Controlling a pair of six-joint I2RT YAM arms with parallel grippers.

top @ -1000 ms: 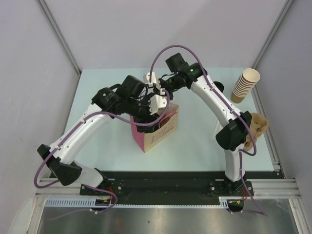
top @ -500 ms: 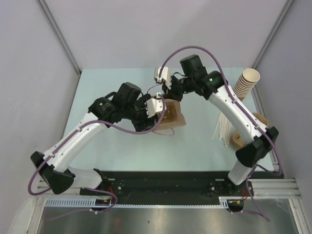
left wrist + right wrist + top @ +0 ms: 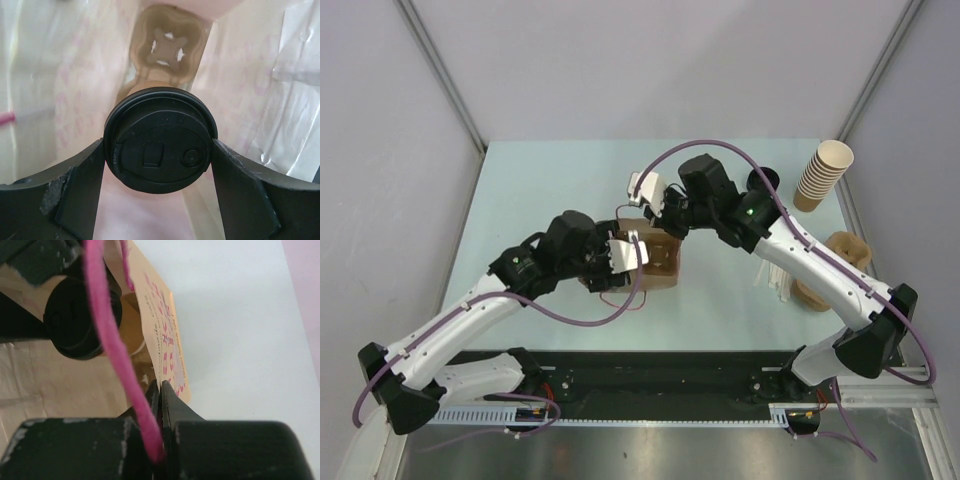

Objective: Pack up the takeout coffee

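My wide-spread left hand point(image 3: 159, 152) clamps the takeout coffee point(image 3: 161, 140) at its lid inside the paper bag point(image 3: 162, 335), whose wall my closed right hand point(image 3: 160, 390) pinches; I judge the cup crushable, best held at that stiff rim.

Tan, black and pink over a pale mint surface point(image 3: 540, 190).
Takeout coffee point(image 3: 160, 150): black lid, tan-brown cup wall just below it. Paper bag point(image 3: 167, 347): kraft tan outside with pink printed lettering and motifs, pale cream inside with faint pink showing through, bright pink cord handle point(image 3: 102, 300). Cup carrier point(image 3: 169, 47) in the bag: dull brown pulp. Stack of cups point(image 3: 820, 172): light tan, paler at the rim. Left arm point(image 3: 470, 312) and right arm point(image 3: 810, 255): white shells, black joints, purple cables point(image 3: 700, 148).
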